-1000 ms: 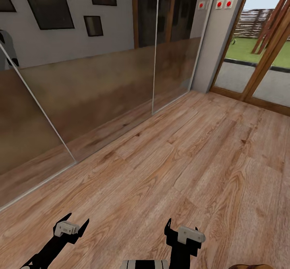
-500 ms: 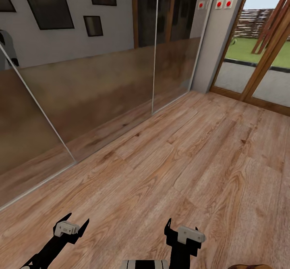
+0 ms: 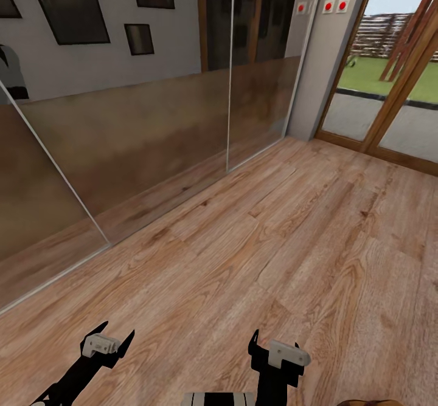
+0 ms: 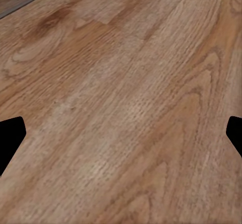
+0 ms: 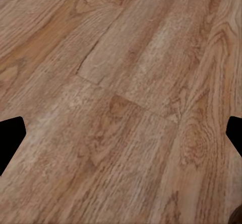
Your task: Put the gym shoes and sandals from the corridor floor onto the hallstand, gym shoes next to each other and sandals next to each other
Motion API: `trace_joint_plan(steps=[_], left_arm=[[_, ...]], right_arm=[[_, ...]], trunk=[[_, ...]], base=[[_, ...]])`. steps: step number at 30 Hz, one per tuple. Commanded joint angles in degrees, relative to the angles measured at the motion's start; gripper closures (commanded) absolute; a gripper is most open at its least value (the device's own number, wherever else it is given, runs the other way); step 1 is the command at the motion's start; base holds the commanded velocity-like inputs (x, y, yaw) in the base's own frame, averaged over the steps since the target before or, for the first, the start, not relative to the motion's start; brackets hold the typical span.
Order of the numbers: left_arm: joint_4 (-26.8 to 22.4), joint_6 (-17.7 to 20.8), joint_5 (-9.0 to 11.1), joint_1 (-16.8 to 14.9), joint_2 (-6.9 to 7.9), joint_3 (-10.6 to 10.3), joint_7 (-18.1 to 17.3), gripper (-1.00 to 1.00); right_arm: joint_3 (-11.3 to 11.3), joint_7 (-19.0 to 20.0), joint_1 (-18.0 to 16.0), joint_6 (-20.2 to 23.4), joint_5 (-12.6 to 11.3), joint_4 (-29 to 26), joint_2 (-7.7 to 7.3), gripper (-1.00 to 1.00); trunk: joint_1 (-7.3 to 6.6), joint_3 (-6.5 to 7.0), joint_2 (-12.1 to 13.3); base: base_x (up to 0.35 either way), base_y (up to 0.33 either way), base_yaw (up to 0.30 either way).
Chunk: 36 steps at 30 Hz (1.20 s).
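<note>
both grippers hang low over the wood floor (image 3: 292, 223), left gripper (image 3: 108, 335) and right gripper (image 3: 275, 348) each with fingers spread and empty. looks like a search step; a brown shape (image 3: 371, 402), possibly a sandal, peeks in near right, so turning there seems next.

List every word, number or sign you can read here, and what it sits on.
No readable text anywhere.
Red-dot wall plates on the pillar beside the glass door: plain red circles, no lettering.
Framed pictures on the wall: dark, nothing legible.
</note>
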Motion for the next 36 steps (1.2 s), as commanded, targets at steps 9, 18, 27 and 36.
trace_joint_plan(steps=[9, 18, 27, 36], left_arm=[[0.0, -0.3, -0.5, 0.0, -0.04, 0.2, -0.2, -1.00], [0.0, -0.2, -0.5, -0.1, -0.04, 0.2, -0.2, -1.00], [0.0, -0.2, -0.5, -0.1, 0.00, 0.2, -0.2, -1.00], [0.0, -0.3, -0.5, 0.0, 0.01, 0.2, -0.2, -1.00]], right_arm=[[0.1, -0.3, -0.1, -0.1, -0.3, 0.0, -0.02, -1.00], [0.1, -0.3, -0.1, -0.1, -0.3, 0.0, -0.02, -1.00], [0.1, -0.3, -0.1, -0.1, -0.3, 0.0, -0.02, -1.00], [0.1, -0.3, -0.1, -0.1, -0.3, 0.0, -0.02, -1.00]], trunk=[[-0.01, -0.04, 0.0], [-0.01, -0.04, 0.0], [-0.01, -0.04, 0.0], [-0.01, -0.04, 0.0]], base=[[0.000, -0.012, 0.000], [0.034, -0.002, 0.000], [0.168, 0.000, 0.000], [0.065, 0.000, 0.000]])
